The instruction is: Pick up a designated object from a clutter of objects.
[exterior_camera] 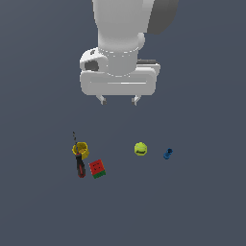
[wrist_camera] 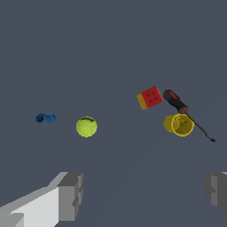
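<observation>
From my remote station I log the following.

End effector (exterior_camera: 117,100): hangs high over the worktop (exterior_camera: 202,206), jaws spread wide, nothing between them. In the wrist view its two fingers (wrist_camera: 71,195) stand far apart at the frame's edges.

Peg (exterior_camera: 167,154): small, bright blue, lying on its side on the worktop. It sits below the end effector and off toward the exterior view's right, outside the span of the fingers, well apart from them. In the wrist view (wrist_camera: 45,118) it appears as a short dark-blue piece; which end is the flared one I cannot make out for certain at this size.

Ball (exterior_camera: 140,149): yellow-green, just beside the peg on the exterior view's left, not touching it. It lies nearer the end effector's centre line than the peg does.

Cube (exterior_camera: 97,168): red with a green base, tilted, further toward the exterior view's left.

Cup (exterior_camera: 80,150): yellow, ring-like, near the cube.

Screwdriver (exterior_camera: 79,161): red-and-black handle, thin shaft, overlapping the cup in both views.
</observation>
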